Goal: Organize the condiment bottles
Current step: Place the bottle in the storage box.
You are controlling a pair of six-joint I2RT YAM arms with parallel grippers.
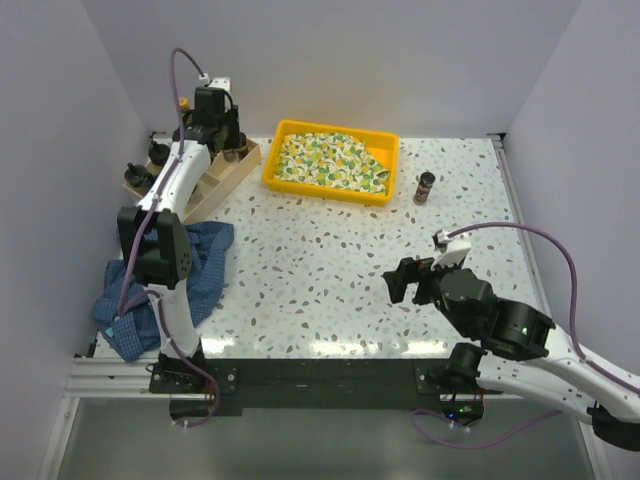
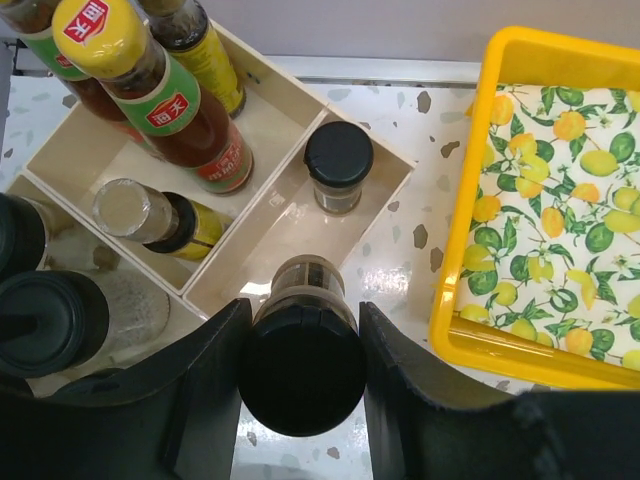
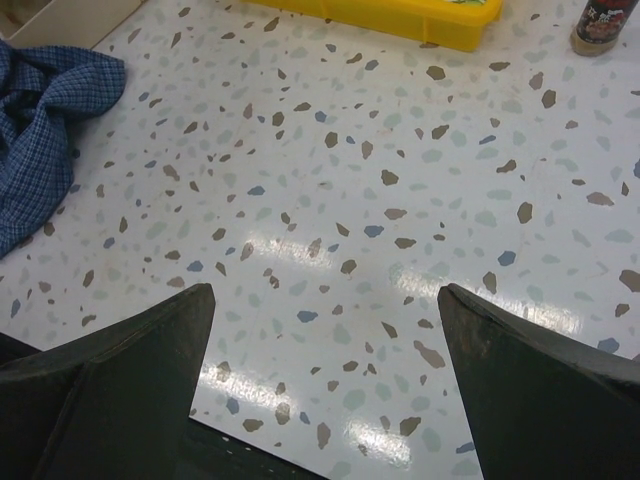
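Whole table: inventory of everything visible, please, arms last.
divided box: one, pale wood, far left corner
sauce bottles: at least three, brown, in the box
small bottle: one, clear cap, standing in the box
black-capped bottles: at least two, clear, box's left side
spice jar: one, black cap, standing in right compartment
held jar: one, black cap, over that compartment
lone jar: one, brown, right of tray
tray: one, yellow, far centre
lemon-print cloth: one, in tray
checked cloth: one, blue, near left
left gripper: shut on held jar
right gripper: open, above the table
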